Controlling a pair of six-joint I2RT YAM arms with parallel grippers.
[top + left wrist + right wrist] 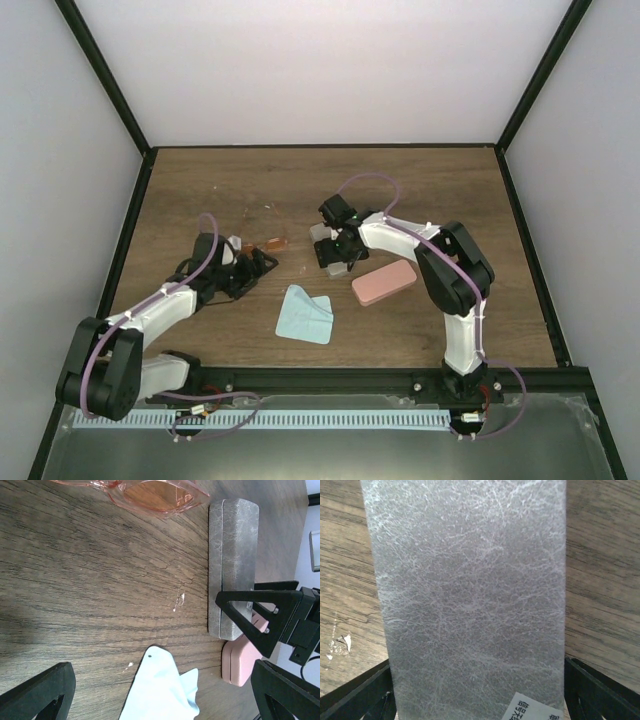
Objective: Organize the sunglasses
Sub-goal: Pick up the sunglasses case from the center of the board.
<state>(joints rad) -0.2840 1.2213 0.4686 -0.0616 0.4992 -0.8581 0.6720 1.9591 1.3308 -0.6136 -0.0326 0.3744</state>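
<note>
Orange-lensed sunglasses lie flat on the wooden surface, just left of centre in the top view. The left jaws stand released and empty just below and left of them. To the right of the sunglasses, the right jaws are spread wide, astride one end of a grey case. A pink case and a pale blue cloth lie at lower centre.

On the table, the sunglasses lie at eleven o'clock from the cloth. The farther case sits at one o'clock from it, and the nearer case at two o'clock, just beside the farther one.
</note>
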